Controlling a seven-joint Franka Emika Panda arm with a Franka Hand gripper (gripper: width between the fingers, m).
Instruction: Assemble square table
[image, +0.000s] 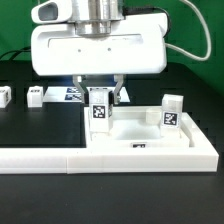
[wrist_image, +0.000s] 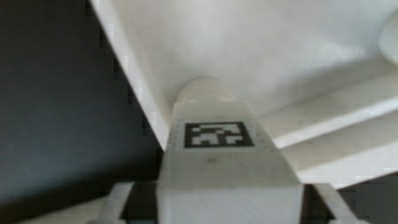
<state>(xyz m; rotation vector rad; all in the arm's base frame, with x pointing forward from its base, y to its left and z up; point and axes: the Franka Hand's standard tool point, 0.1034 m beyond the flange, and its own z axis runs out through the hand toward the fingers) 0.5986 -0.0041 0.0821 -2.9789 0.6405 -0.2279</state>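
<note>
My gripper (image: 103, 97) is shut on a white block leg (image: 99, 113) with a black-and-white tag and holds it upright at the near-left corner of the white tray-like tabletop (image: 140, 133). In the wrist view the leg (wrist_image: 217, 150) runs between my fingers (wrist_image: 128, 200) and its end sits against the tabletop's corner (wrist_image: 267, 60). I cannot tell whether it is seated in a hole. A second tagged leg (image: 171, 111) stands upright at the tabletop's right corner.
The long white L-shaped barrier (image: 50, 160) runs along the front and up the exterior view's right, with the tabletop against it. Two loose legs (image: 37, 95) (image: 5, 96) lie on the black table at the left. The marker board (image: 68, 93) lies to the right of them.
</note>
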